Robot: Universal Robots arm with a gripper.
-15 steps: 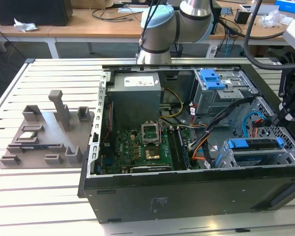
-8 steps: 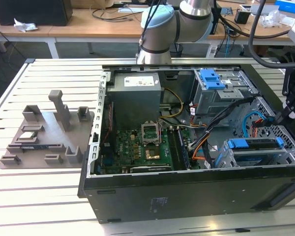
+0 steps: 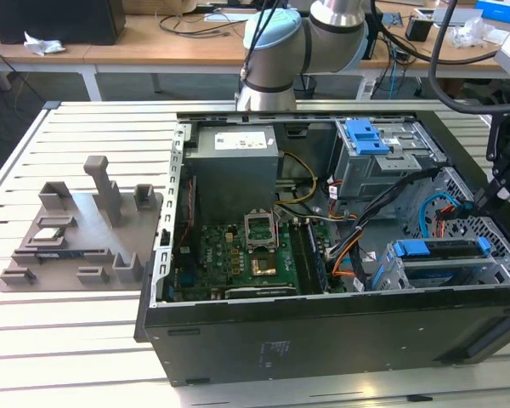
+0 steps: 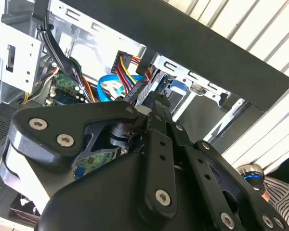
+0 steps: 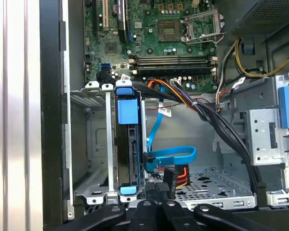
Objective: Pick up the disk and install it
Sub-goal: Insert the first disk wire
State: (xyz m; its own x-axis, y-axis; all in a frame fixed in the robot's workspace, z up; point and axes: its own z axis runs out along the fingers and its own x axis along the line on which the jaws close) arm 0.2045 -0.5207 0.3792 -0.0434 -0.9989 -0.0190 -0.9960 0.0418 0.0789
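Note:
The disk [image 3: 442, 252] stands on edge in the drive cage [image 3: 391, 272] at the case's front corner, on the exterior view's right; its blue carrier frame runs along the upper edge. In the first wrist view the disk [image 5: 129, 149] fills a cage slot, a blue tab at its end. My gripper [image 3: 484, 200] hangs over the case's wall on the exterior view's right, just above and beside the cage. The black fingers [image 5: 151, 211] lie together with nothing between them, a short way from the disk. In the second wrist view the gripper [image 4: 158, 102] points into the case.
The open black computer case [image 3: 323, 340] lies on a slatted white table [image 3: 68, 340]. Inside are a motherboard [image 3: 238, 263], a power supply [image 3: 234, 161], a blue-latched bay [image 3: 365, 136] and loose cables, one a blue ribbon cable [image 5: 171, 156]. A grey fixture plate [image 3: 76, 229] lies beside the case on the exterior view's left.

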